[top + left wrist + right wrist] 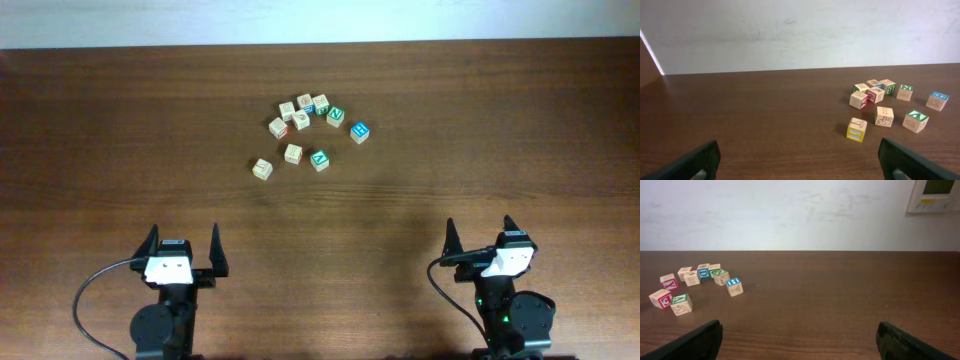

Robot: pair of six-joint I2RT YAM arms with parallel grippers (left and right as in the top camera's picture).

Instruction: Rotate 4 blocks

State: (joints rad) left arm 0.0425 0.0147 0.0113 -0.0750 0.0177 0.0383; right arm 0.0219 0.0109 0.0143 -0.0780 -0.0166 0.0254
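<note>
Four blocks lie apart from a cluster at the table's far middle. They are the blue-faced H cube [359, 131], the green V cube [320, 159] and two pale tan cubes [293, 153] [262, 168]. The left wrist view shows the blue cube [937, 100], the green V cube [915, 121] and the tan cubes [883, 116] [857, 129], the nearest with a yellow side. The right wrist view has the blue cube [734, 286] and the green V cube [681, 304]. My left gripper [184, 243] and right gripper [480, 228] stand open near the front edge, far from the blocks, holding nothing.
A tight cluster of other letter cubes [301, 112] sits just behind the four, with the green N cube [335, 116] at its right end. The dark wooden table [480, 150] meets a white wall at the back. A wall panel [935, 195] shows in the right wrist view.
</note>
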